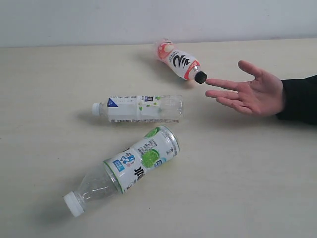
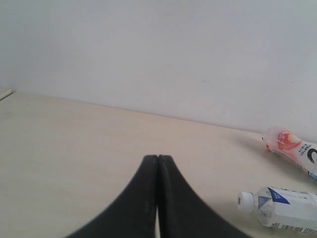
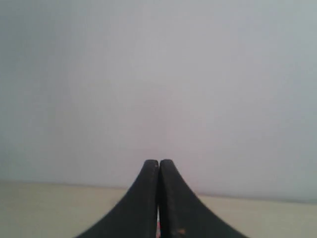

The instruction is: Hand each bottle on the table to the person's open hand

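Note:
Three bottles lie on the beige table point(image 1: 247, 173). The pink-red bottle point(image 1: 179, 61) with black cap lies at the back, its cap close to the person's open hand point(image 1: 252, 91) reaching in from the right. The slim white-labelled bottle point(image 1: 138, 108) lies in the middle, and a fat white-green labelled bottle point(image 1: 126, 168) lies in front. Neither gripper shows in the exterior view. My left gripper point(image 2: 157, 158) is shut and empty, with the pink-red bottle point(image 2: 292, 148) and the slim bottle point(image 2: 280, 208) off to its side. My right gripper point(image 3: 158, 162) is shut and empty, facing the wall.
A pale grey wall point(image 1: 99, 20) runs along the table's far edge. The person's black sleeve point(image 1: 302, 99) rests on the table at the right.

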### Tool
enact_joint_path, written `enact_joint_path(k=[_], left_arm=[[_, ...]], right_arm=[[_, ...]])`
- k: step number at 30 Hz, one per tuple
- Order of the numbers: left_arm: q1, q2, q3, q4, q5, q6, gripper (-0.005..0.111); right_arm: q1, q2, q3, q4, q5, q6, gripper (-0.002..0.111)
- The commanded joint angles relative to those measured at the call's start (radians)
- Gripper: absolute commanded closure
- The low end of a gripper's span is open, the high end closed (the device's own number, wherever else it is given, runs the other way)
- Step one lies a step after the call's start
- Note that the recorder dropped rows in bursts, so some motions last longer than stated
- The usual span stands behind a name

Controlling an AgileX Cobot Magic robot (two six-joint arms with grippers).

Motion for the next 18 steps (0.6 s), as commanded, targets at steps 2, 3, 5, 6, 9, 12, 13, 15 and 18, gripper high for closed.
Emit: enact_joint_path(k=[2, 3, 5, 6, 9, 12, 13, 15, 18], left_arm=[[0.003, -0.006, 0.003, -0.004, -0.002, -0.004, 0.107], [0.003, -0.006, 0.003, -0.004, -0.002, -0.004, 0.107], [0.003, -0.006, 0.003, -0.004, -0.002, -0.004, 0.107], [0.003, -0.006, 0.003, -0.004, -0.002, -0.004, 0.107], [0.003, -0.006, 0.003, -0.004, -0.002, -0.004, 0.107], [0.003, -0.006, 0.003, -0.004, -0.002, -0.004, 0.107], [0.003, -0.006, 0.003, -0.004, -0.002, -0.004, 0.107], [0.003, -0.006, 0.003, -0.004, -0.002, -0.004, 0.107], [0.003, -0.006, 0.003, -0.004, -0.002, -0.004, 0.107]], right_arm=[[-0.004, 0.504, -0.250, -0.154, 0.049, 0.047, 0.108], [-0.004, 0.602, -0.328, -0.162, 0.089, 0.043, 0.108], [-0.004, 0.767, -0.479, -0.179, 0.177, 0.038, 0.108], [-0.004, 0.869, -0.581, -0.199, 0.224, 0.038, 0.108], [-0.004, 1.066, -0.796, -0.248, 0.340, 0.040, 0.108], [-0.004, 1.225, -0.969, -0.260, 0.407, 0.048, 0.108], [-0.004, 1.268, -1.028, -0.267, 0.434, 0.048, 0.108], [-0.004, 1.380, -1.148, -0.271, 0.502, 0.067, 0.108], [-0.004, 1.548, -1.313, -0.294, 0.608, 0.100, 0.108]])
